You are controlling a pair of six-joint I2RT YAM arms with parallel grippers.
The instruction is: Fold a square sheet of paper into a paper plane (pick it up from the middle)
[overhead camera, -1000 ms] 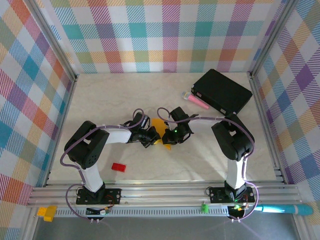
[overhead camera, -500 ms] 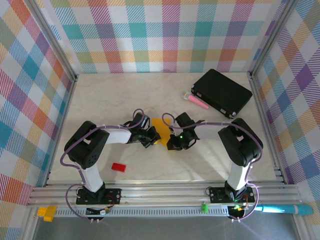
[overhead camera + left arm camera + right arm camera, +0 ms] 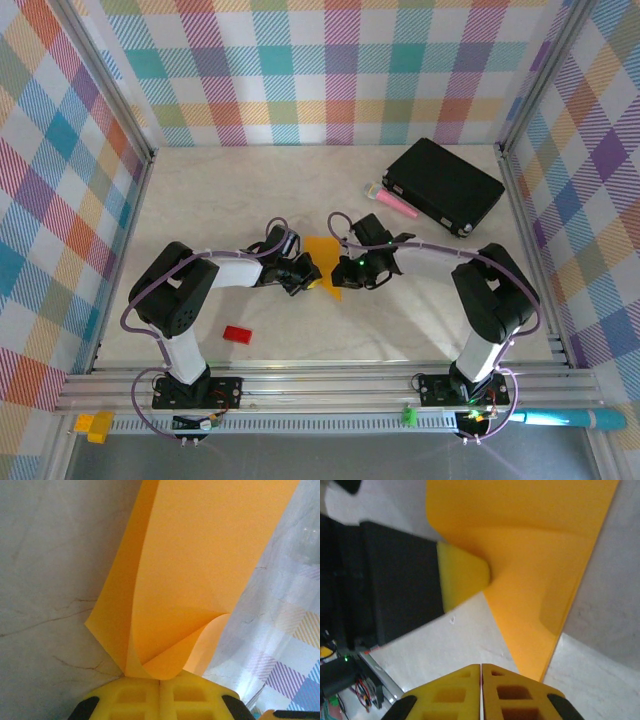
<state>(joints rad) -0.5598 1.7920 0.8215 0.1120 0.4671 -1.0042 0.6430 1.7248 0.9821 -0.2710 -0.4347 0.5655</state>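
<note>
The square sheet of paper (image 3: 322,256) is orange-yellow and creased, lying mid-table with a pointed end toward the near side. My left gripper (image 3: 307,275) sits at its left edge and is shut on the paper (image 3: 200,570), whose curled fold runs into the closed yellow fingers (image 3: 130,697). My right gripper (image 3: 346,272) is at the sheet's right side, shut, with nothing between its fingers (image 3: 450,695). In the right wrist view the paper (image 3: 535,555) lies just ahead and to the right, its tip beside the right finger. The left gripper's yellow fingertip (image 3: 462,575) shows pinching the sheet.
A black box (image 3: 443,186) lies at the back right with a pink stick (image 3: 397,205) against its left side. A small red block (image 3: 236,334) rests near the front left. Checked walls enclose the table on three sides.
The right gripper has drawn back off the sheet and its elbow has swung right. More of the paper now shows, lying flatter. The left gripper has kept its hold in place.
</note>
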